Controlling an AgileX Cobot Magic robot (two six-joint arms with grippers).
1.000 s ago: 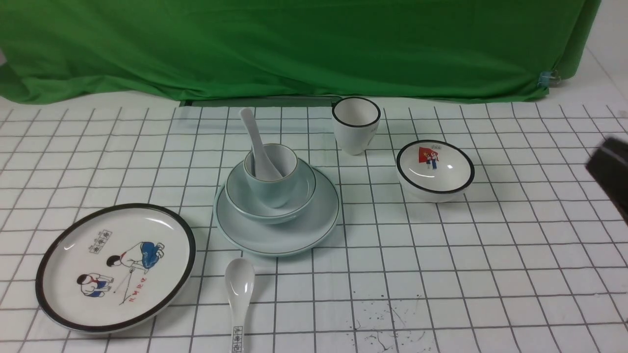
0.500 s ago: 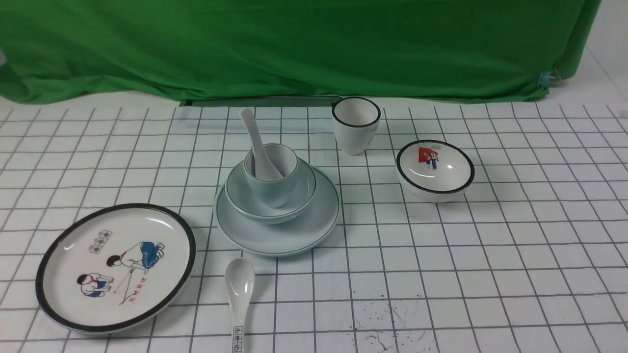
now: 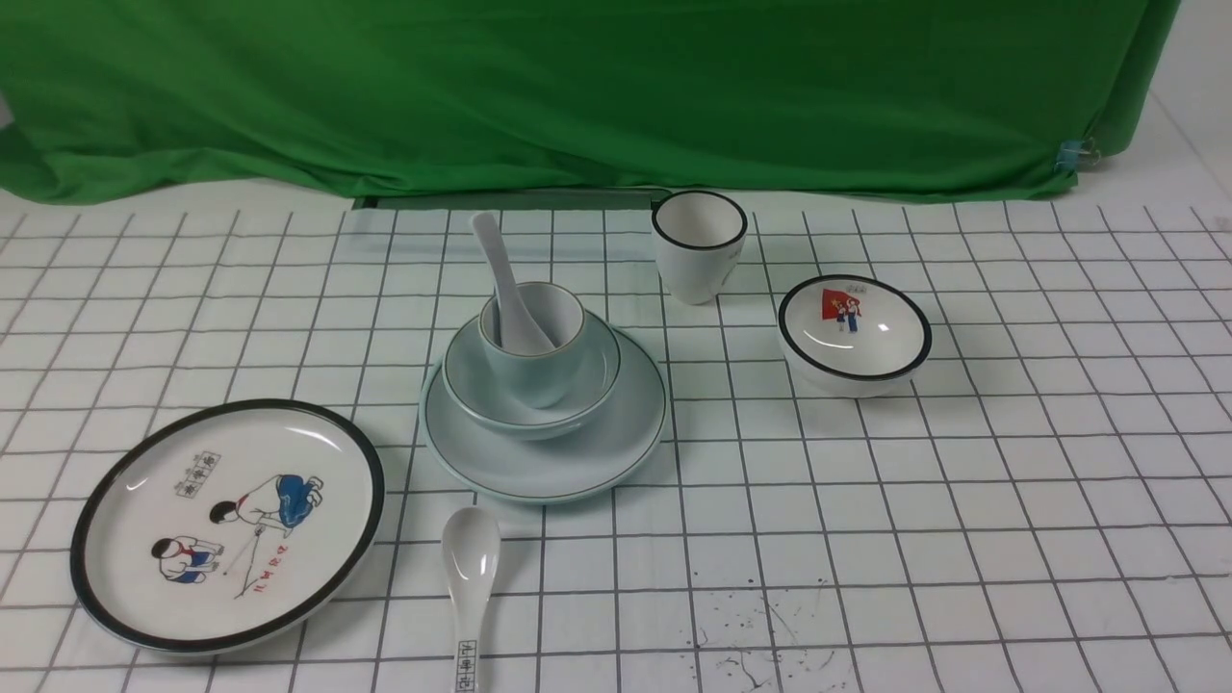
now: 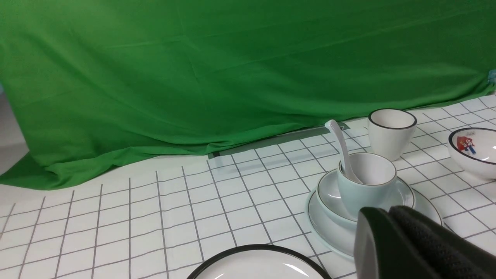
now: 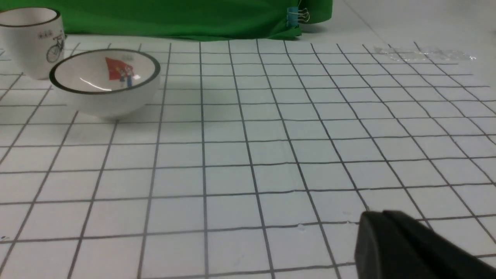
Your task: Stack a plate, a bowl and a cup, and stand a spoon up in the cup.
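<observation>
The plain white spoon (image 3: 507, 289) is seen stood in the pale cup (image 3: 532, 342), handle leaning back-left, atop bowl (image 3: 587, 390) and plate (image 3: 616, 438), nearer the pressed-together left hand (image 4: 391, 236) than the closed, empty right hand (image 5: 387, 240).

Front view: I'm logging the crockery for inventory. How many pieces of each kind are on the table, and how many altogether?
Plates: 2, plain and cartoon
Bowls: 2, plain and pictured
Cups: 2, blue-green and black-rimmed
Spoons: 2, in the cup and lying in front
Total: 8
</observation>
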